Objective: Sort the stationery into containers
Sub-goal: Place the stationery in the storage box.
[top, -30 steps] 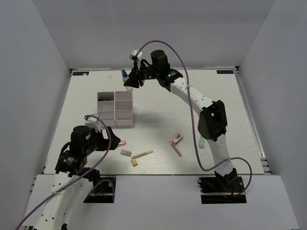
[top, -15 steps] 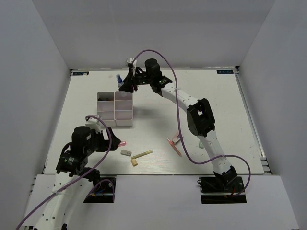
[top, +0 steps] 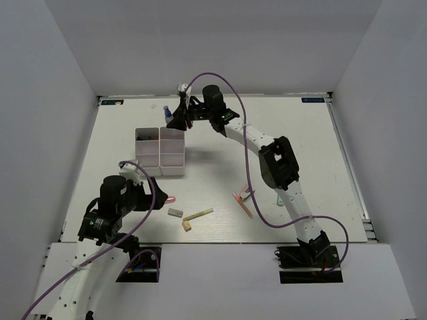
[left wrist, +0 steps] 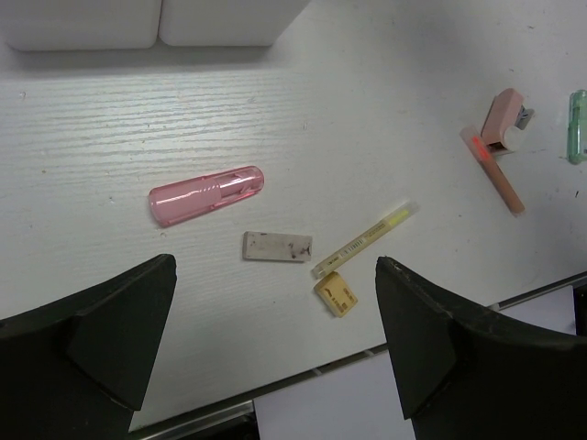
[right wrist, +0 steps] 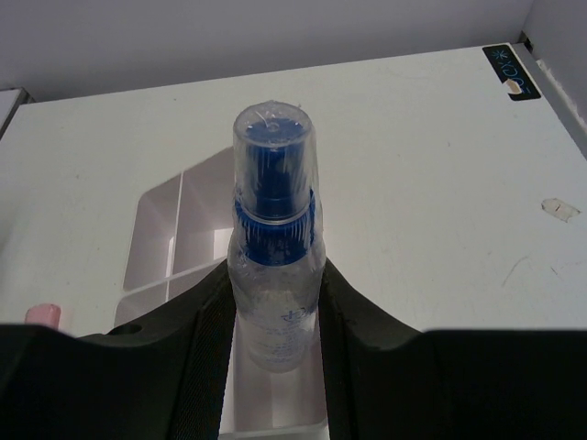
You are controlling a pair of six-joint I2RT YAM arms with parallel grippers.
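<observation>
The right gripper [top: 175, 119] has swung left vs 1 s ago and has barely moved in the last 0.5 s. It now sits above the far-right corner of the white 6-compartment organizer box [top: 172, 171]. Its fingers are clamped on the body of the clear blue-capped tube [right wrist: 273, 275], which is held upright, cap up, w/ open compartments below and behind it. The tube's base is hidden, so can't tell exactly which compartment it's over. Reads as transport done, approx lined up for a drop; 1 item nearly sorted. The left gripper [left wrist: 275, 275] hasn't shifted. Its jaws are spread wide and hold nothing, hovering over the near-left table above the pink translucent highlighter [left wrist: 207, 194], grey block [left wrist: 277, 247] and yellowish stick [left wrist: 365, 240]. The pink stick [left wrist: 495, 174] and pale green tube [left wrist: 577, 126] lie further right, all unsorted.
</observation>
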